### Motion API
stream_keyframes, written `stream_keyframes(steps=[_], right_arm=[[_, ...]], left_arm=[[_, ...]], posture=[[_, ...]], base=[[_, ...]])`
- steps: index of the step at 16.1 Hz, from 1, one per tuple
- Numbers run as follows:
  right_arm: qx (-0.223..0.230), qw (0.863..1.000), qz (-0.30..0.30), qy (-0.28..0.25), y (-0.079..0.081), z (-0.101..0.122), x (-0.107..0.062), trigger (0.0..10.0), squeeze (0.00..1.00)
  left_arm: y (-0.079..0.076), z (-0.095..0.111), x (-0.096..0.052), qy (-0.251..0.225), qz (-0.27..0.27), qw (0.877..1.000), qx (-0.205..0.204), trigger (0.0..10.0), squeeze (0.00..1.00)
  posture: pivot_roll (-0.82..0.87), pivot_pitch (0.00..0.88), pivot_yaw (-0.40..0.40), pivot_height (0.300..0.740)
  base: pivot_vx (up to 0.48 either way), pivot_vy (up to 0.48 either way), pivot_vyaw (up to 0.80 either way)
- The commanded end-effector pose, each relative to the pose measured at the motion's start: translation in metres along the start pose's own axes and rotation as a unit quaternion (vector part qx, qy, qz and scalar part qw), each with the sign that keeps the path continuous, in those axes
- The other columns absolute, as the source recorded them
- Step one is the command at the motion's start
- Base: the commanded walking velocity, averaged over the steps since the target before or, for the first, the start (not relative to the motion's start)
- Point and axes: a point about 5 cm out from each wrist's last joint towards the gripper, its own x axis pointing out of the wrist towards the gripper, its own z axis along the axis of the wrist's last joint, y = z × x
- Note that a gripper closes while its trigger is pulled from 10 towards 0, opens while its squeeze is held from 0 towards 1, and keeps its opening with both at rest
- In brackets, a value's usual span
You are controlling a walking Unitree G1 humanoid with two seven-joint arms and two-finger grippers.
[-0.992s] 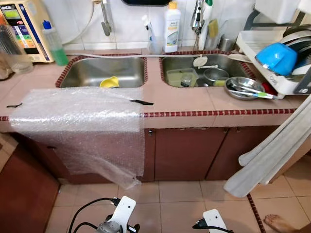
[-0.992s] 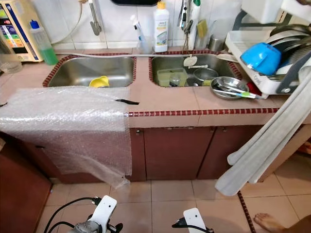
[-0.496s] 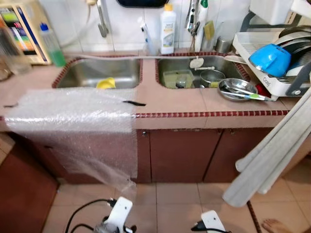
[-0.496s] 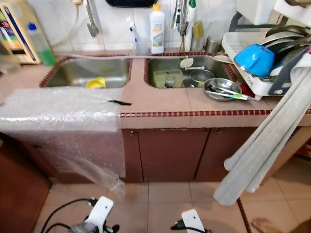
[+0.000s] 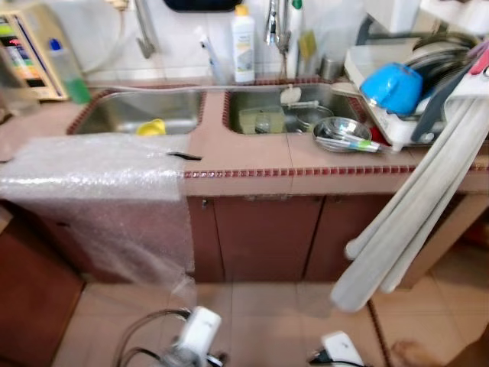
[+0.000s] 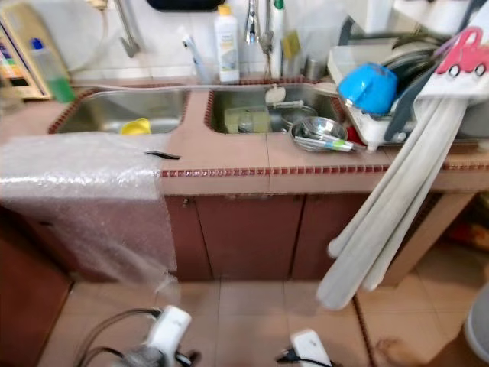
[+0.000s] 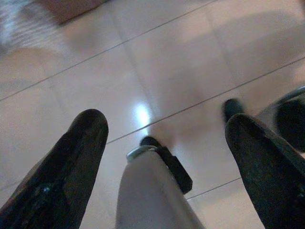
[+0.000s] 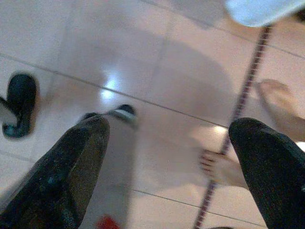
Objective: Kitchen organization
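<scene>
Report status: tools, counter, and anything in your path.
Left tool and right tool open, empty, hanging over floor tiles. Counter ahead, bubble wrap draped over its left edge. Person's bare feet near right tool; hanging towels on the right.

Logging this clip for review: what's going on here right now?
Nothing is being handled. The robot stands on the tiled floor facing a kitchen counter with two sinks. Both arms hang low: the left tool and right tool are open and empty above the floor. Bubble wrap drapes over the counter's left edge. A steel bowl sits beside the right sink, and a blue bowl rests in the dish rack. A person's bare feet are on the floor nearby.
</scene>
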Motion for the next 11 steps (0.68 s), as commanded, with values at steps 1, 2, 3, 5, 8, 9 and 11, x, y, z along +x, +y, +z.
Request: stream_keyframes(steps=[1, 2, 3, 5, 8, 9, 11], right_arm=[[-0.002, 1.000, 0.014, -0.005, 0.0126, 0.0056, 0.0012, 10.0, 0.00], [-0.002, 1.000, 0.014, -0.005, 0.0138, 0.0064, 0.0013, 10.0, 0.00], [-0.003, 1.000, 0.015, -0.005, 0.0147, 0.0071, 0.0014, 10.0, 0.00], [-0.005, 1.000, 0.015, -0.005, 0.0157, 0.0079, 0.0016, 10.0, 0.00], [-0.006, 1.000, 0.017, -0.003, 0.0184, 0.0089, 0.0018, 10.0, 0.00], [-0.006, 1.000, 0.017, -0.001, 0.0165, 0.0061, 0.0015, 10.0, 0.00], [-0.007, 1.000, 0.020, 0.002, 0.0166, 0.0038, 0.0012, 10.0, 0.00]], left_arm=[[0.0143, -0.0041, -0.0025, 0.007, 0.020, 1.000, 0.003, 10.0, 0.00], [0.0146, -0.0034, -0.0025, 0.006, 0.021, 1.000, 0.002, 10.0, 0.00], [0.0150, -0.0030, -0.0025, 0.006, 0.021, 1.000, 0.002, 10.0, 0.00], [0.0153, -0.0030, -0.0026, 0.006, 0.021, 1.000, 0.003, 10.0, 0.00], [0.0156, -0.0025, -0.0026, 0.005, 0.022, 1.000, -0.002, 10.0, 0.00], [0.0157, -0.0025, -0.0026, 0.004, 0.022, 1.000, -0.002, 10.0, 0.00], [0.0153, -0.0031, -0.0026, 0.005, 0.022, 1.000, -0.003, 10.0, 0.00]], posture=[[0.02, 0.000, 0.048, 0.740], [0.02, 0.000, 0.049, 0.740], [0.02, 0.000, 0.052, 0.740], [0.02, 0.000, 0.052, 0.740], [0.01, 0.000, 0.057, 0.740], [0.01, 0.000, 0.057, 0.740], [0.02, 0.000, 0.060, 0.740]], base=[[0.000, -0.424, 0.00], [0.000, -0.428, 0.00], [0.000, -0.424, 0.00], [0.000, -0.414, 0.00], [0.000, 0.000, 0.00], [0.000, 0.000, 0.00], [0.000, 0.000, 0.00]])
